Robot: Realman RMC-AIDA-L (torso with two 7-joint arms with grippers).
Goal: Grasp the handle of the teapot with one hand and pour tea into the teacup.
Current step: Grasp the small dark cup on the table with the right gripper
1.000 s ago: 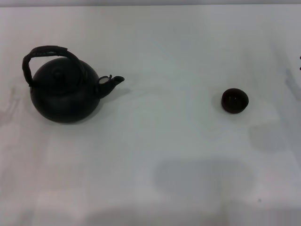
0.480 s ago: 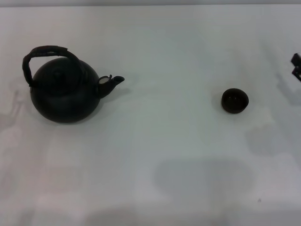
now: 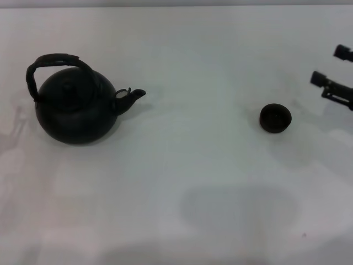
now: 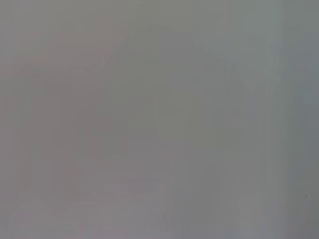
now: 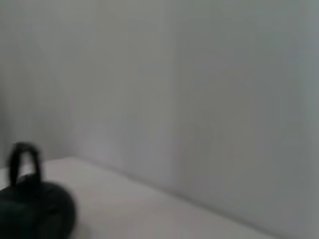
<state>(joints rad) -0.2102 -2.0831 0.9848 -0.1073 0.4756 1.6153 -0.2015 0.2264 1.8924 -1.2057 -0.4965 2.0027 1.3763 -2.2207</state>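
The black teapot [image 3: 74, 110] stands on the white table at the left in the head view, spout [image 3: 131, 98] pointing right. Its dark brownish hoop handle [image 3: 52, 61] arches upright over the lid. The small black teacup [image 3: 275, 117] stands apart at the right. My right gripper [image 3: 329, 65] reaches in from the right edge, open and empty, a little right of and beyond the teacup. The right wrist view shows the teapot [image 5: 37, 211] and its handle [image 5: 22, 159] at the lower left. My left gripper is out of view; its wrist view shows only a plain grey surface.
The white table [image 3: 182, 182] stretches between teapot and teacup with nothing on it. A pale wall [image 5: 199, 89] stands behind the table's far edge in the right wrist view.
My right gripper has come further into view from the right edge, moving left toward the teacup. The teapot and teacup have not moved.
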